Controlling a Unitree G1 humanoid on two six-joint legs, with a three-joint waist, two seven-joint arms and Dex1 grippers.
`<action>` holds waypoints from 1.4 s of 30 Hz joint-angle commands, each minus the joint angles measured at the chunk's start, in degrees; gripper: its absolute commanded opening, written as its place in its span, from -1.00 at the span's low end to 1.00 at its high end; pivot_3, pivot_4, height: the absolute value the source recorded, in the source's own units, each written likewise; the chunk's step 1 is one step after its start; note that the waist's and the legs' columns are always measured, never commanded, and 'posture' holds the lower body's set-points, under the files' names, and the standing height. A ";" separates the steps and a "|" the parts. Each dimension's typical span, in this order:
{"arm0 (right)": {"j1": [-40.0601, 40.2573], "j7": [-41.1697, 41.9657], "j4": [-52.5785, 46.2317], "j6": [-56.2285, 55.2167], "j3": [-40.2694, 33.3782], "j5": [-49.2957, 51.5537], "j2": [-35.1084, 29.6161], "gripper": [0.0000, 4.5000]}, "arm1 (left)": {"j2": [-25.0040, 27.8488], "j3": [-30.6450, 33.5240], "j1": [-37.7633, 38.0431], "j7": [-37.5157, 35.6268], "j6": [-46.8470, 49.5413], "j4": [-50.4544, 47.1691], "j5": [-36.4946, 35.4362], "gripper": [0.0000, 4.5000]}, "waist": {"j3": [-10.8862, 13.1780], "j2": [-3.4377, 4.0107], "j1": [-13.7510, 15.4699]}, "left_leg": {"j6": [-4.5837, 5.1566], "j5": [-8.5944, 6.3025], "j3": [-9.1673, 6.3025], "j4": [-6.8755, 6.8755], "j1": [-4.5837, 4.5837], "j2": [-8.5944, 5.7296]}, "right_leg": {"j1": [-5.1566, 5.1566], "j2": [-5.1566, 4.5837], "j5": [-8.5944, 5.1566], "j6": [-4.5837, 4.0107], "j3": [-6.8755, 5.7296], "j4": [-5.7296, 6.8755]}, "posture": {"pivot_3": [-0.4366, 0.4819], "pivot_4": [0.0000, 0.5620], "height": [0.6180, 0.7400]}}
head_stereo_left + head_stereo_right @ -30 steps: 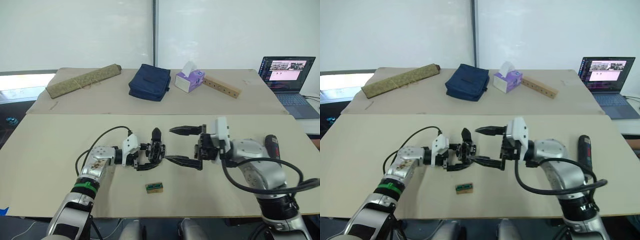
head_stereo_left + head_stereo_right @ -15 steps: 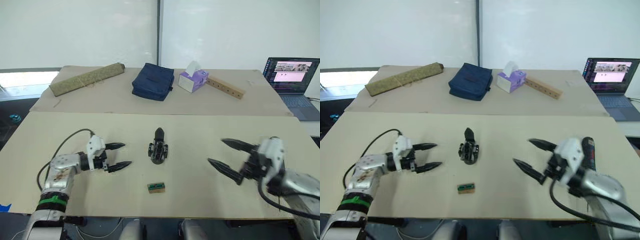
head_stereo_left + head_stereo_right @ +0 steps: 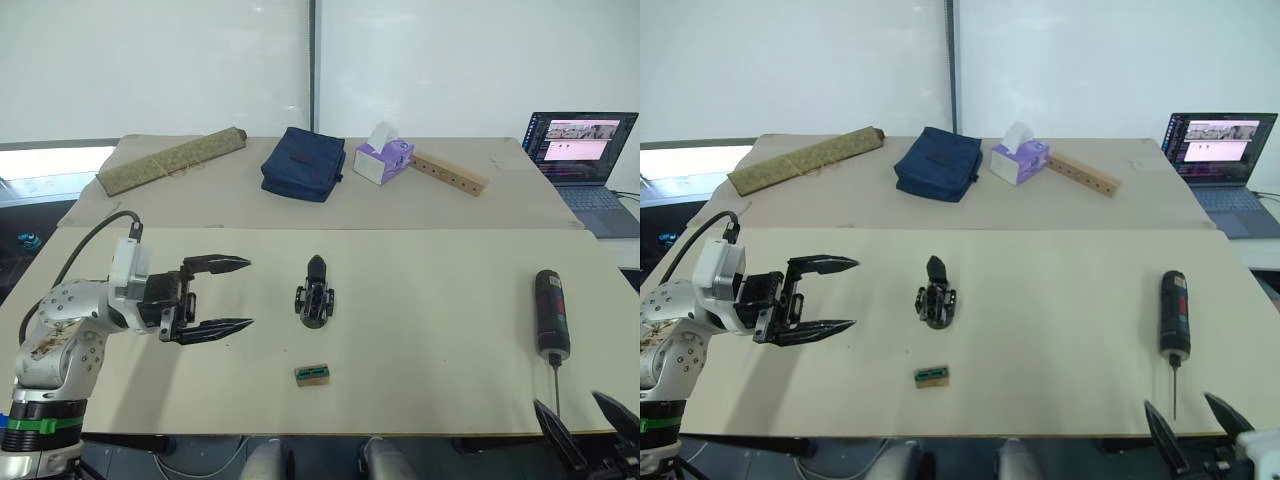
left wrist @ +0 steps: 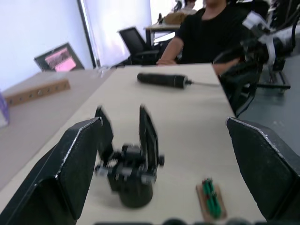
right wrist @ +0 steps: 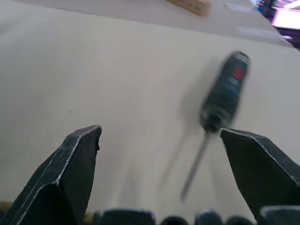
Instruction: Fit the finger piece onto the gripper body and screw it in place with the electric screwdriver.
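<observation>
Left eye view: electric screwdriver (image 3: 551, 312) lies lengthwise — bit toward the robot — both hands spread, empty.

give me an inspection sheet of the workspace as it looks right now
surface: beige table top, flat, with a second beige table behind.
job's things: chunky black gripper body at centre, with two fingers up; thick black electric screwdriver lying flat at the robot's right, bit toward the near edge.
clutter: small green-topped block; rolled olive mat; navy fabric bag; purple tissue box; wooden strip with holes.
grippers: left gripper open, holding nothing; right gripper open at the near edge.
cables: black cable on the left arm.
surroundings: open laptop; seated person; office chair.
</observation>
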 commanded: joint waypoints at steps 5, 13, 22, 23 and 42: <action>-1.84 -10.93 -4.97 5.29 -0.64 4.18 -0.28 1.00 | -0.94 -1.54 -1.75 1.95 1.71 -4.37 -1.20 1.00 | 0.02 0.03 -0.15 | 0.00 0.00 0.02 -0.05 0.03 0.04 | -0.05 0.01 -0.10 -0.19 0.05 0.03 | -0.05 -0.47 1.00; -20.48 -30.15 -4.00 40.29 -4.05 20.48 -24.11 1.00 | -2.61 -4.48 -3.39 3.85 1.89 -3.37 1.02 1.00 | 0.05 -0.01 0.07 | 0.02 0.02 0.20 0.05 0.00 -0.15 | -0.01 0.06 0.11 0.12 0.14 0.02 | -0.05 -0.47 1.00; -42.10 -31.85 18.24 54.34 3.18 16.65 -40.39 1.00 | -3.26 -5.86 -2.04 5.05 1.99 -4.94 2.02 1.00 | 0.09 -0.10 0.44 | 0.04 0.02 0.09 0.12 -0.09 -0.22 | 0.06 0.42 0.14 0.20 0.08 -0.01 | -0.05 -0.47 1.00; -43.39 -31.77 20.45 54.69 3.89 15.50 -41.07 1.00 | -3.22 -5.89 -2.02 5.06 1.76 -4.95 2.17 1.00 | 0.09 -0.09 0.40 | 0.04 0.02 0.10 0.14 -0.09 -0.22 | 0.06 0.44 0.14 0.21 0.08 -0.01 | -0.05 -0.47 1.00; -57.37 -19.60 36.52 61.99 13.01 11.25 -43.24 0.76 | -2.48 -6.62 -4.74 3.93 1.63 -2.33 3.40 1.00 | 0.10 -0.14 0.10 | 0.07 0.01 0.29 0.27 -0.11 -0.14 | 0.09 0.57 0.26 0.32 0.19 -0.05 | -0.05 -0.47 1.00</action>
